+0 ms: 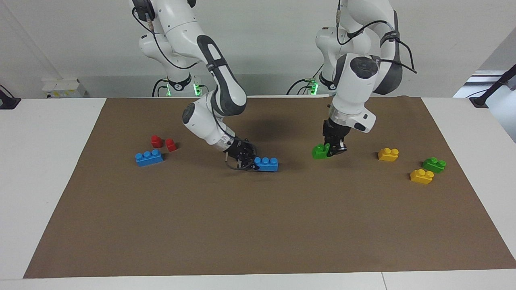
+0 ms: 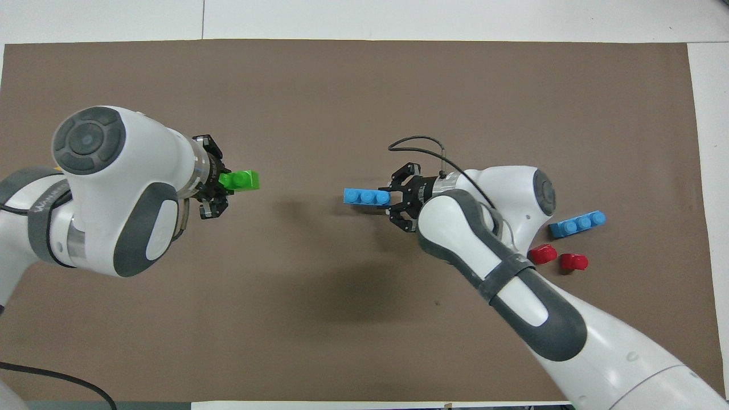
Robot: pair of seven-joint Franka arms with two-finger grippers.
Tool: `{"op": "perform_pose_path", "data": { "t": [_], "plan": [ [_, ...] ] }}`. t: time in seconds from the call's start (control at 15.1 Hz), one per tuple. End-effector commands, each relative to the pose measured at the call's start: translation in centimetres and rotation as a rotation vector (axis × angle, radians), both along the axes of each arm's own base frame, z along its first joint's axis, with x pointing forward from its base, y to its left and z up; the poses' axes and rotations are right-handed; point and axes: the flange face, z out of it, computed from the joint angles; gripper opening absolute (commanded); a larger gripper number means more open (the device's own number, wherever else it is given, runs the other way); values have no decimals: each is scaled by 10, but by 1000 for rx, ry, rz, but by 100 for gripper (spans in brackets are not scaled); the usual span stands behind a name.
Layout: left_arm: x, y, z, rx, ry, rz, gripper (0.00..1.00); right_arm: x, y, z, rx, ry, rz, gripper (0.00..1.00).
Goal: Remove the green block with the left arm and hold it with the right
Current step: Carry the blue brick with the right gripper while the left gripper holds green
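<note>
Green block (image 1: 321, 151) sits clamped in the left gripper (image 1: 335, 150), apart from the blue brick (image 1: 266, 164), which the right gripper (image 1: 244, 160) grips low on the mat; removal looks done; only setting down seems left.

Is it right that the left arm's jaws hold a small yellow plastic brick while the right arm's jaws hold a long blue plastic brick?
Not quite: the small plastic brick in the left gripper is bright green, not yellow, as the facing view shows. The right gripper does hold the long blue plastic brick.
</note>
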Motion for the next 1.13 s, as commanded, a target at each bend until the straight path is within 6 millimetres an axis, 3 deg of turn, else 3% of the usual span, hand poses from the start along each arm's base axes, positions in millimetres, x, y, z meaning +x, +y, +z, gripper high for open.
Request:
{"op": "perform_pose_path", "data": {
  "t": [0.0,0.2,0.4,0.6,0.73,1.06],
  "plan": [
    [7,43,-2,19,11,-111,0,24,-70,30,-25,1,87,0],
    [12,84,-10,30,19,-215,0,45,-146,48,-49,12,144,0],
    [17,112,-24,39,15,-289,0,45,-208,39,-50,-4,125,0],
    [29,128,-42,49,-4,-347,0,34,-245,22,-57,-7,123,0],
    [35,149,-53,57,-18,-374,0,28,-269,12,-55,2,100,0],
    [50,181,-83,80,-41,-437,0,12,-306,-6,-51,1,97,0]
  ]
}}
